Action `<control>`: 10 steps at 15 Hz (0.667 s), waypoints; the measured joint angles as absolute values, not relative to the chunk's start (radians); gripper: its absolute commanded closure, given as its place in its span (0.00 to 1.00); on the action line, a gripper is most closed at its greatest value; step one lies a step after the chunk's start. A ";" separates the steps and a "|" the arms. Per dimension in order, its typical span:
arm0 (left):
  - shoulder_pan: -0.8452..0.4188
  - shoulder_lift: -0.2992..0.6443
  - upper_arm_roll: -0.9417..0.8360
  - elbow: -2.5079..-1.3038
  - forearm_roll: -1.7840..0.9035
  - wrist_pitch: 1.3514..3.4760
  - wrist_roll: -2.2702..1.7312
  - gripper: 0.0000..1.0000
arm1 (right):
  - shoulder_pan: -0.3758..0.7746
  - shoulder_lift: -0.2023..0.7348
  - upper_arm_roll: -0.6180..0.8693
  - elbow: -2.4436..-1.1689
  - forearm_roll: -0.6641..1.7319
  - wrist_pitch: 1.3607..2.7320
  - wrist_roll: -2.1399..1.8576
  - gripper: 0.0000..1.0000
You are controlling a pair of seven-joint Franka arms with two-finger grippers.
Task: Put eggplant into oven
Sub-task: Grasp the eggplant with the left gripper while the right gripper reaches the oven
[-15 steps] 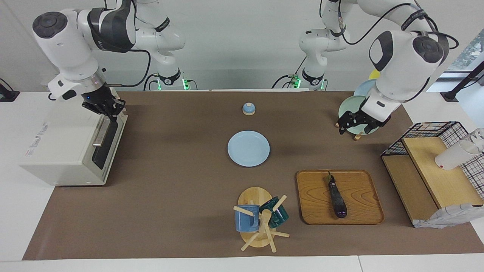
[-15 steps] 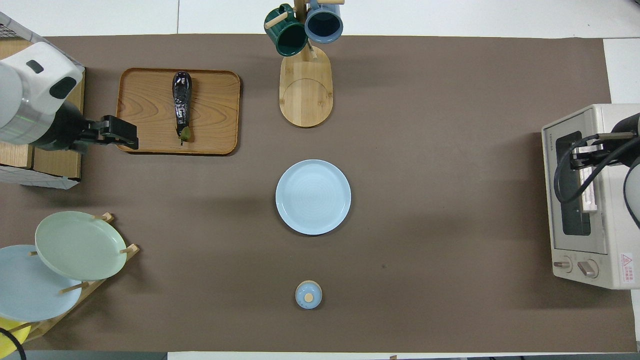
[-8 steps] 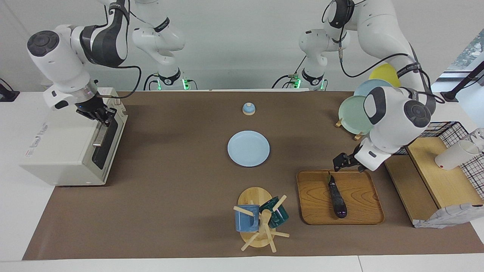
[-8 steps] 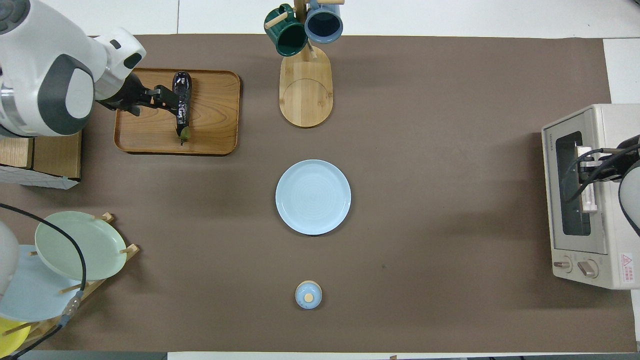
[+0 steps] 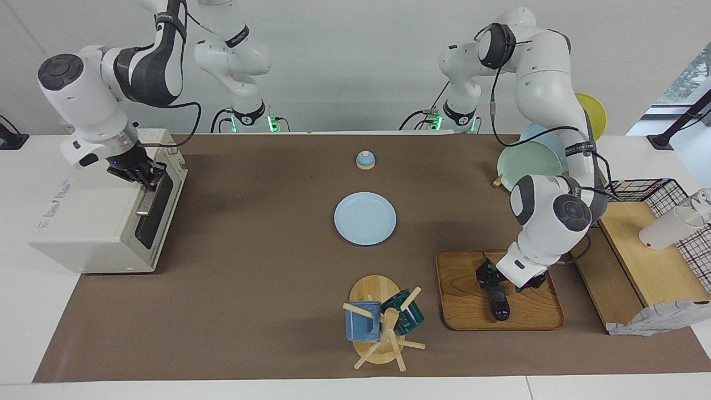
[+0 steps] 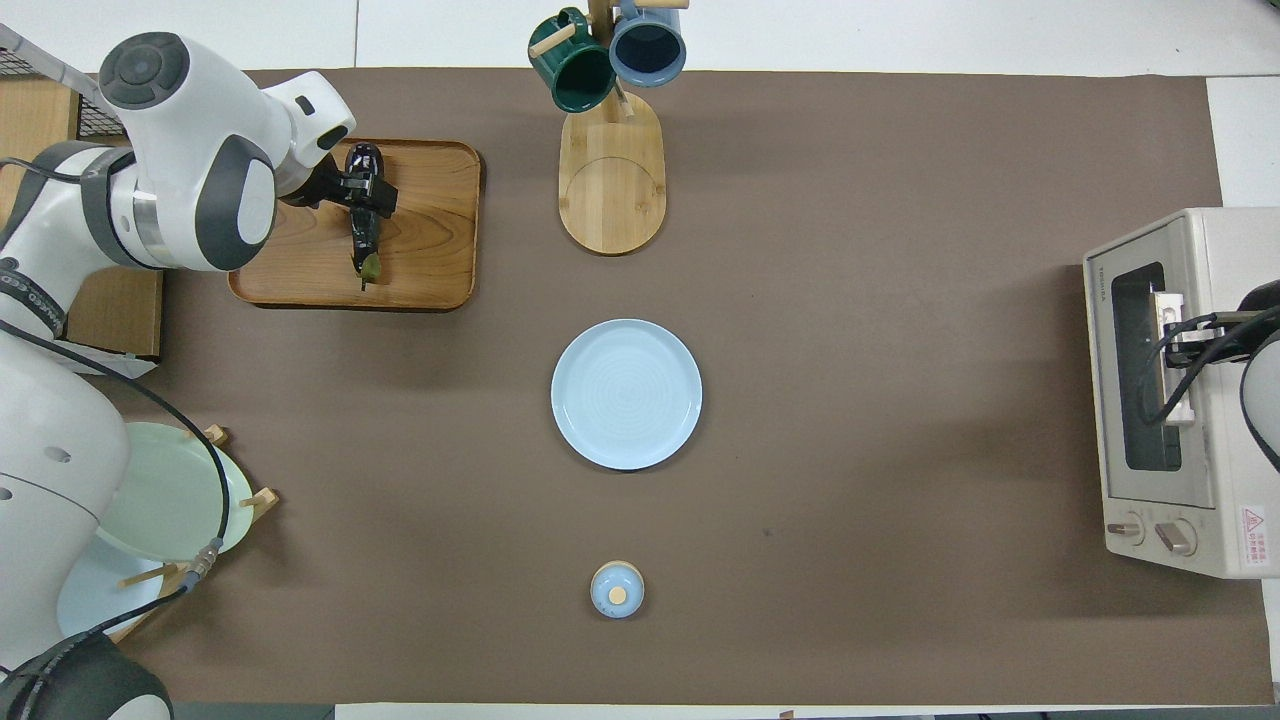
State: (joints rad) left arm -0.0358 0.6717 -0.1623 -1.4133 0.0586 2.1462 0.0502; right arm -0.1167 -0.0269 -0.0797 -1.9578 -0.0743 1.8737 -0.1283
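Note:
The eggplant (image 5: 499,306) (image 6: 362,237), glossy dark purple, lies on a wooden tray (image 5: 461,291) (image 6: 430,225) toward the left arm's end of the table. My left gripper (image 5: 490,279) (image 6: 368,192) is down over the eggplant's middle, open, its fingers on either side of it. The cream oven (image 5: 83,222) (image 6: 1215,230) stands at the right arm's end with its dark glass door closed. My right gripper (image 5: 145,176) (image 6: 1180,340) is shut, its tips at the metal handle (image 5: 144,201) (image 6: 1180,398).
A pale blue plate (image 5: 365,218) lies mid-table, with a small blue lid (image 5: 365,160) nearer the robots. A mug tree (image 5: 380,325) stands beside the tray. A plate rack (image 5: 527,158) and a wire-and-wood shelf (image 5: 639,250) flank the left arm.
My left gripper went from in front of the plate rack to the tray and came down over the eggplant. My right gripper shifted slightly along the oven's top front edge to the handle.

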 measured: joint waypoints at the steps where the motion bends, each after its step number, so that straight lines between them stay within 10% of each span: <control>1: -0.036 0.672 -0.163 -1.428 0.059 2.163 0.055 0.00 | -0.117 -0.027 -0.080 -1.961 -0.074 1.874 -0.128 1.00; 5: -0.039 0.671 -0.165 -1.464 0.059 2.204 0.059 0.01 | -0.116 -0.028 -0.079 -1.991 -0.074 1.911 -0.130 1.00; 10: -0.040 0.664 -0.164 -1.472 0.060 2.208 0.061 0.50 | -0.111 -0.038 -0.074 -2.007 -0.074 1.926 -0.130 1.00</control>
